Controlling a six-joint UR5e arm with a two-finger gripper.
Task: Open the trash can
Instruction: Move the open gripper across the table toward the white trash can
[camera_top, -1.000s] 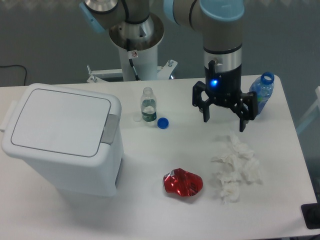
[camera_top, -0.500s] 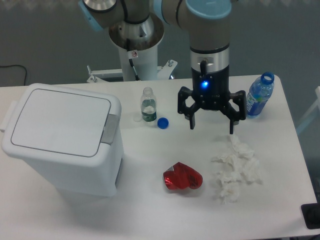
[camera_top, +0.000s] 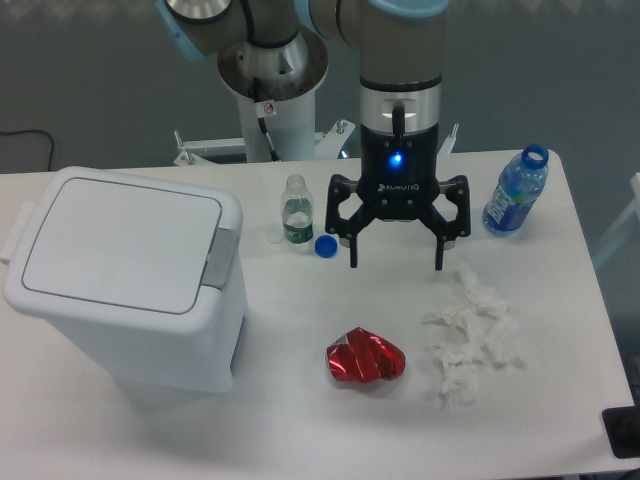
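Observation:
The trash can (camera_top: 125, 275) is a large white bin on the left of the table, its flat lid down. A grey push-button (camera_top: 220, 258) sits on its right rim. My gripper (camera_top: 395, 266) hangs over the middle of the table, well to the right of the bin and apart from it. Its two fingers are spread wide, with nothing between them.
A small clear bottle (camera_top: 296, 211) and a blue cap (camera_top: 325, 245) lie just left of the gripper. A blue bottle (camera_top: 512, 192) stands at the far right. Crumpled red foil (camera_top: 366, 362) and white tissue (camera_top: 468, 335) lie toward the front.
The gripper has travelled left across the table, from beside the blue bottle toward the small clear bottle. It stayed open. The red foil stayed where it was.

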